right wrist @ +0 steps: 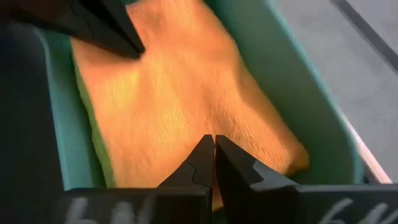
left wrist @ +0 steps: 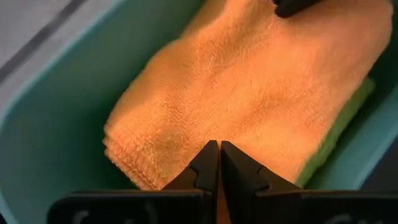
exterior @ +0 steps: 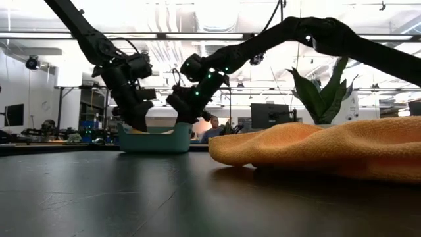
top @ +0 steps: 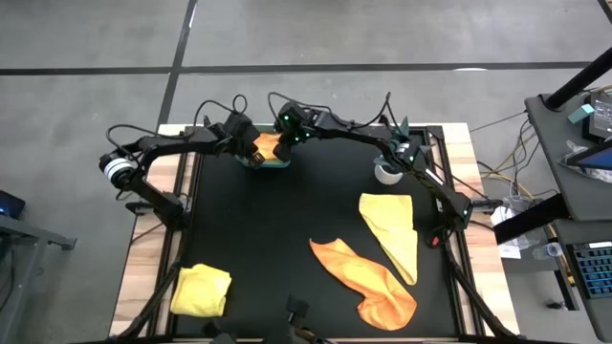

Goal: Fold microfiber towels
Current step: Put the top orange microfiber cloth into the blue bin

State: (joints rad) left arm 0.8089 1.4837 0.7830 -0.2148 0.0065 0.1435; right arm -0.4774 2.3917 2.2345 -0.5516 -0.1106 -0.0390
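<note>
While both jaws press clenched onto binned orange towel (left wrist: 249, 93), loose towels (top: 387, 239), plant (exterior: 322, 89) nearby.

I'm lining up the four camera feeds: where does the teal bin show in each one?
High view: teal bin at the mat's far edge, between both hands.
Low view: on the table left of centre, arms reaching in.
Left wrist view: its wall frames a folded orange towel.
Right wrist view: its wall again.
Shared landmark: that orange towel.
</note>
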